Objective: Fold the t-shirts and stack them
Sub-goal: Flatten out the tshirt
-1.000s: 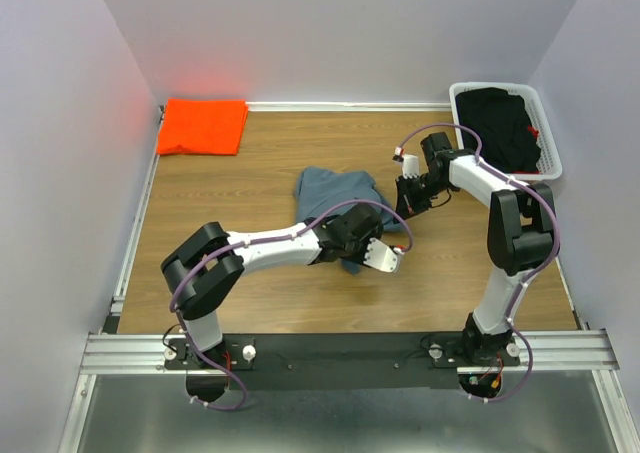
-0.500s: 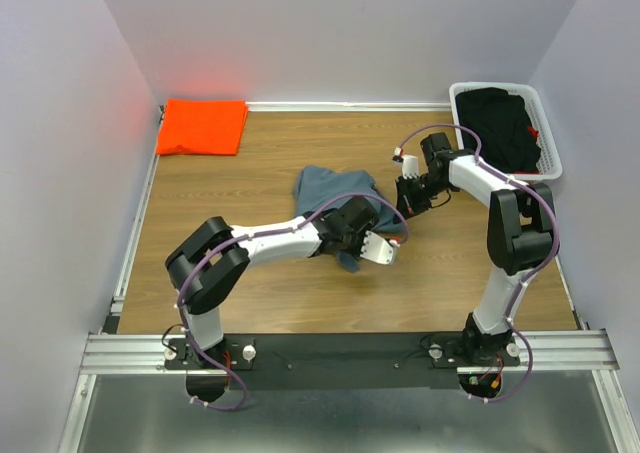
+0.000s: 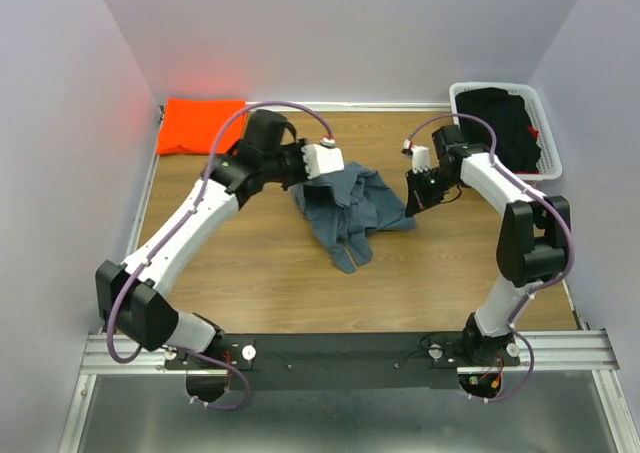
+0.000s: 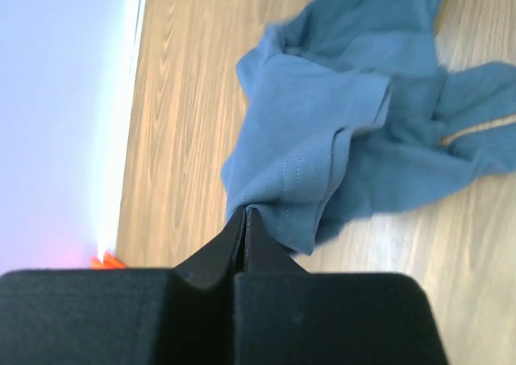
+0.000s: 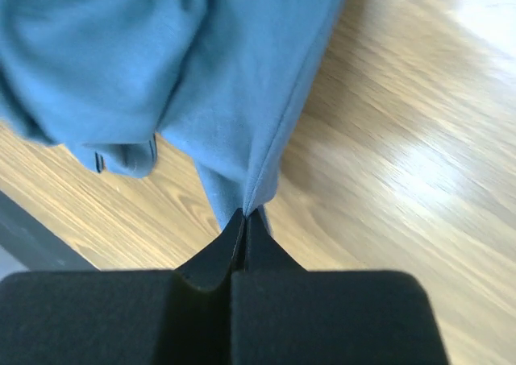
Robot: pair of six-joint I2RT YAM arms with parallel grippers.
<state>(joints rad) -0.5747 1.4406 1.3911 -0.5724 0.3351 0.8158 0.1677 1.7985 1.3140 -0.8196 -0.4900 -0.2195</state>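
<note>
The slate blue-grey t-shirt (image 3: 352, 209) lies crumpled in the middle of the wooden table, stretched between my two grippers. My left gripper (image 3: 308, 185) is shut on a lifted edge at its far left; the left wrist view shows the fingertips (image 4: 245, 213) pinching a stitched hem of the shirt (image 4: 322, 115). At the shirt's right side my right gripper (image 3: 414, 201) is also shut on cloth, and the right wrist view shows a fold of the shirt (image 5: 210, 67) caught between its tips (image 5: 244, 213). The bright orange t-shirt (image 3: 203, 126) lies folded flat in the far left corner.
A white basket (image 3: 552, 153) holding dark clothes (image 3: 500, 121) stands at the far right corner. Walls close the table in on the left, back and right. A metal rail (image 3: 340, 345) carries both arm bases along the near edge.
My left jaws shut on the shirt at its near side and lifted the cloth up toward the far left. The shirt is still crumpled. The right gripper shifted slightly right.
</note>
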